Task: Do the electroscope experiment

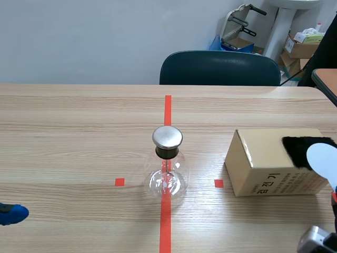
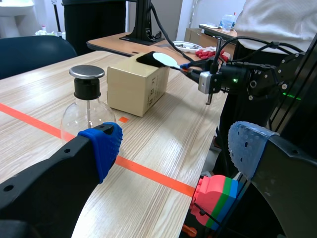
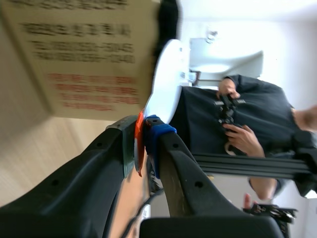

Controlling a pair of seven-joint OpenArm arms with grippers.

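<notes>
The electroscope (image 1: 167,163), a clear glass flask with a round metal cap, stands on the red centre line. To its right a cardboard box (image 1: 274,163) carries a patch of black fur (image 1: 303,150). A white disc paddle (image 1: 324,161) lies against that fur. My right gripper (image 3: 144,134) is shut on the paddle's orange handle (image 3: 139,141), and the disc (image 3: 166,82) stands just beyond its fingertips. My left gripper (image 2: 176,144) is open and holds nothing, raised at the near left of the table. The flask (image 2: 86,106) stands ahead of it, past its left finger.
A dark chair (image 1: 220,68) stands behind the far table edge. Boxes and equipment sit at the back right (image 1: 303,45). A person (image 3: 237,134) is visible beyond the right gripper. Small red tape squares (image 1: 119,182) flank the flask.
</notes>
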